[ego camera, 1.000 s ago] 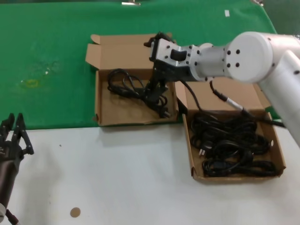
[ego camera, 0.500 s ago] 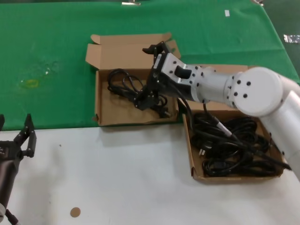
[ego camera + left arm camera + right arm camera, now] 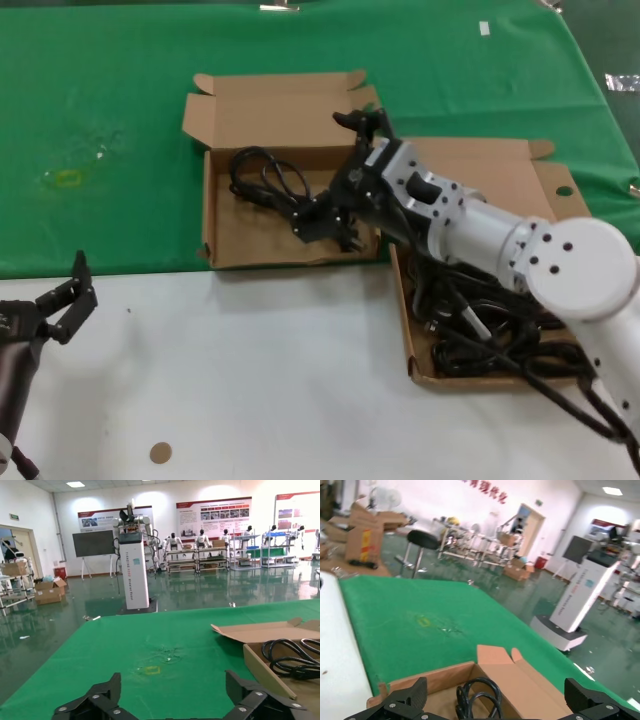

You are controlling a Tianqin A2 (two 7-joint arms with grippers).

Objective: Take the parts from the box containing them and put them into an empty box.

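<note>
The left brown box [image 3: 250, 238] holds one coiled black cord [image 3: 262, 175]. The right brown box [image 3: 409, 335] is full of black cords [image 3: 485, 320]. My right gripper [image 3: 337, 172] hovers low over the right side of the left box, open and empty, with a loose cord end [image 3: 345, 238] lying under it. In the right wrist view the gripper [image 3: 497, 706] stands open over a coiled cord [image 3: 480, 695] in that box [image 3: 520, 680]. My left gripper [image 3: 65, 308] is parked at the front left, open and empty [image 3: 172, 700]. The left wrist view shows the left box's wall [image 3: 260, 665] and a cord [image 3: 292, 655].
A green cloth [image 3: 120, 120] covers the back of the table; the front is white [image 3: 280, 370]. Both boxes have lids folded back, the right one's [image 3: 480, 170] behind my arm. A small brown disc [image 3: 160, 453] lies at the front left.
My right gripper has stayed at about the same height over the left box and opened, letting go of the cord that hung from it. My left gripper has opened and shifted a little forward.
</note>
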